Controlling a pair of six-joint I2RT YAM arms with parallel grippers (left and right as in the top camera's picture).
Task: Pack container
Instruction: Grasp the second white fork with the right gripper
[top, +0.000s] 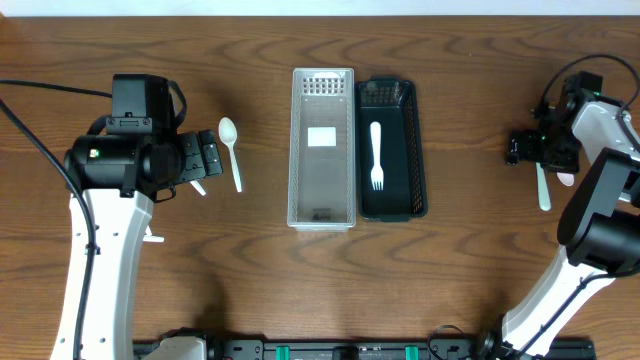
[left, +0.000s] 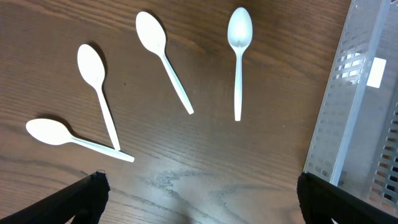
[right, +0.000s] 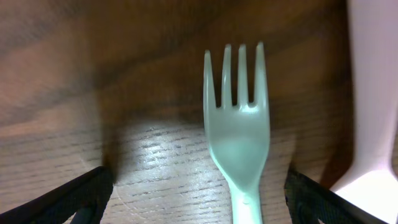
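Left gripper (left: 202, 190): jaws spread wide, nothing held
Spoons (left: 238, 56): four lie loose on the table ahead of the left jaws, spread wider than their span
Risk, spoons: the two nearest the finger seen at left touch at their handle ends, so closing there could lift both or flick one aside
Clear tray (top: 322, 180): empty of cutlery, just outside the finger seen at right; a wide approach could strike its wall
Black tray (top: 405, 150): well apart from both jaws, holding one packed fork (top: 377, 155)
Right gripper (right: 198, 183): jaws spread wide, nothing held
Loose fork (right: 239, 124): flat on the table between the right jaws, off-centre, tines pointing away
Risk, loose fork: thin and flat, it may slip under the fingers or pivot as they close
White utensil (right: 373, 93): type unclear, beside the finger seen at right; it could be nudged or caught
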